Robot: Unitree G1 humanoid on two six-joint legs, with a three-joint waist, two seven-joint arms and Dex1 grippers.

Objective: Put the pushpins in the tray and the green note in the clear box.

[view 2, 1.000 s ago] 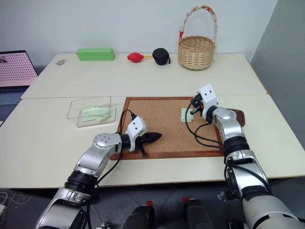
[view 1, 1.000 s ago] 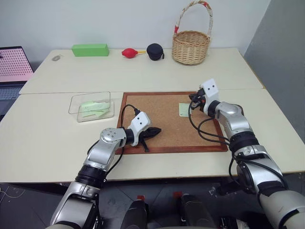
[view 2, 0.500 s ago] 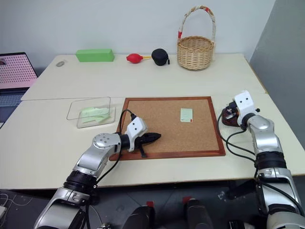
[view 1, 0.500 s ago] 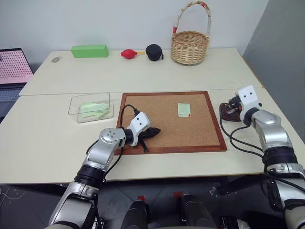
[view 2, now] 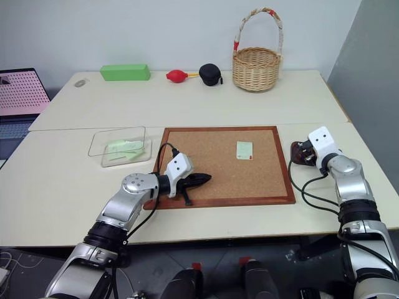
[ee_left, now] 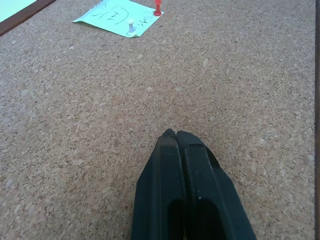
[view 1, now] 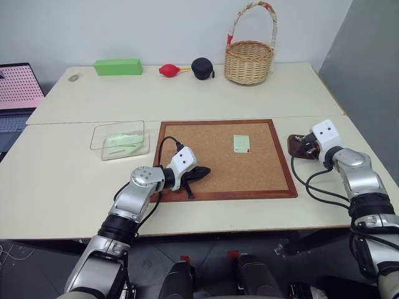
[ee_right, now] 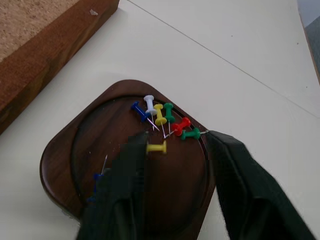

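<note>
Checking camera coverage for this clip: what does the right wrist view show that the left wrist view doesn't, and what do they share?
Right wrist: the open right gripper over the tray, with a cluster of loose pushpins in it. Left wrist: the shut left gripper over the cork, and the green note, which a white pin and a red pin hold. Both: the corkboard.

A wood-framed corkboard (view 1: 224, 159) lies flat on the cream table (view 1: 187, 93). Along the table's far edge stand a bright green block (view 1: 118, 65), a red bulb-shaped item with a yellow tip (view 1: 169, 69), a small black pouch (view 1: 202, 67) and a wicker basket (view 1: 249, 59) with a tall handle. At the left edge sits what looks like a laptop (view 1: 15, 93) showing a pink screen.
</note>
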